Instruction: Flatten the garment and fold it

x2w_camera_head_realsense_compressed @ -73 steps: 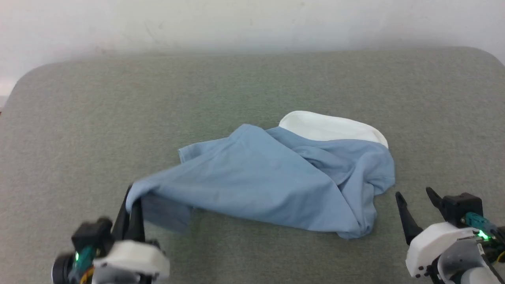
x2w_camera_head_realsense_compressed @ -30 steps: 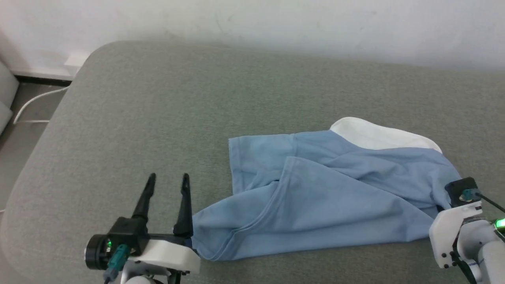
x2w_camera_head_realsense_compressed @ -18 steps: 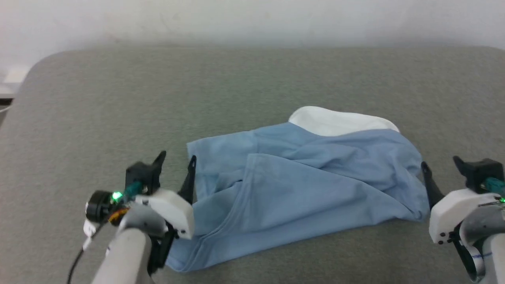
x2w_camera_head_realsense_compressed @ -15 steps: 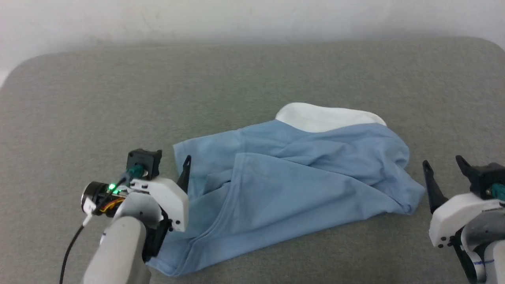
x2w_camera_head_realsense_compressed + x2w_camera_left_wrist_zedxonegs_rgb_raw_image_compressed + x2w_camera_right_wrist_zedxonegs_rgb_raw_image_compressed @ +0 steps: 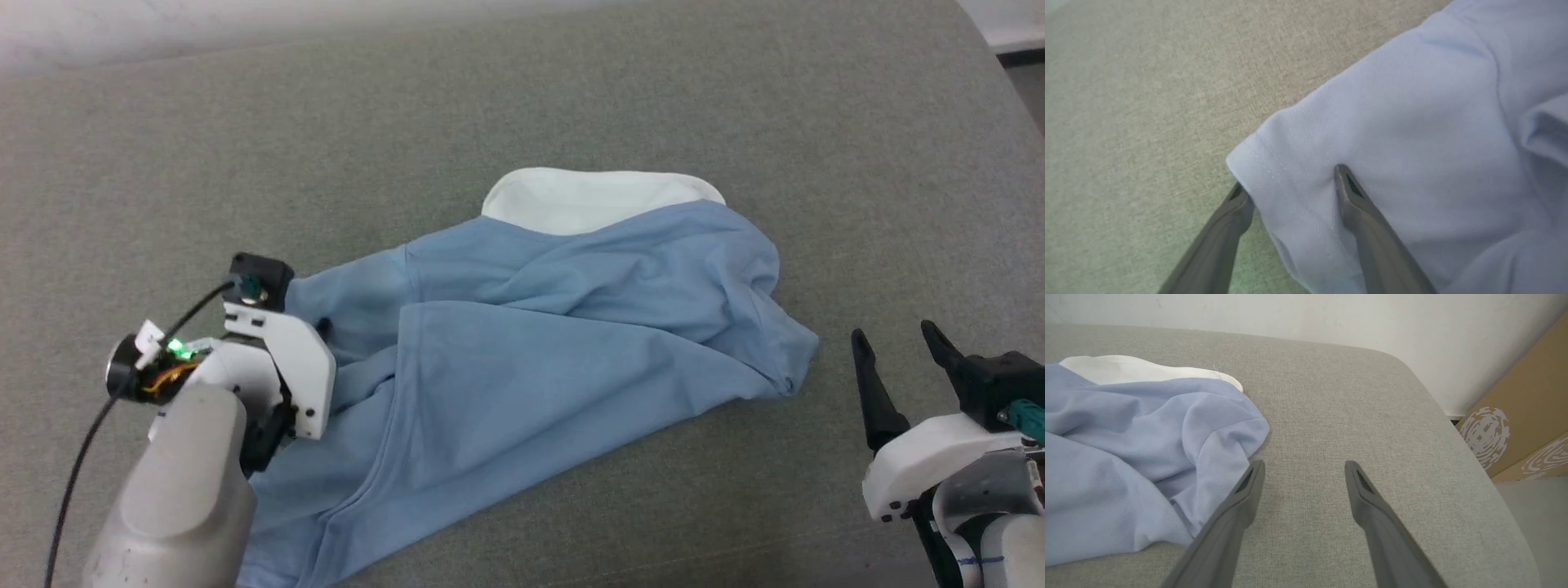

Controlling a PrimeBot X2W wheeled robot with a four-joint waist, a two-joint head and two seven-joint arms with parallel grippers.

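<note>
The garment point(image 5: 571, 327), a light blue shirt with a white collar point(image 5: 588, 196), lies crumpled and partly doubled over in the middle of the grey padded surface. My left gripper point(image 5: 1290, 183) is open and straddles the hem of a sleeve point(image 5: 1372, 122). One finger lies on top of the cloth, the other beside the sleeve's edge. In the head view the left wrist covers those fingers. My right gripper point(image 5: 894, 333) stands open at the lower right, a short way off the garment's right corner point(image 5: 1224, 441), with only bare surface between its fingertips point(image 5: 1304, 465).
The padded surface point(image 5: 571, 98) stretches well past the garment on all sides. Its rounded right edge point(image 5: 1453, 428) drops to the floor, where a brown cardboard box point(image 5: 1527, 416) stands. A pale wall point(image 5: 1290, 314) runs behind. A black cable point(image 5: 82, 457) hangs off my left wrist.
The head camera has turned. My right gripper drew back from the garment's right edge. My left gripper moved forward from beside the hem onto the sleeve.
</note>
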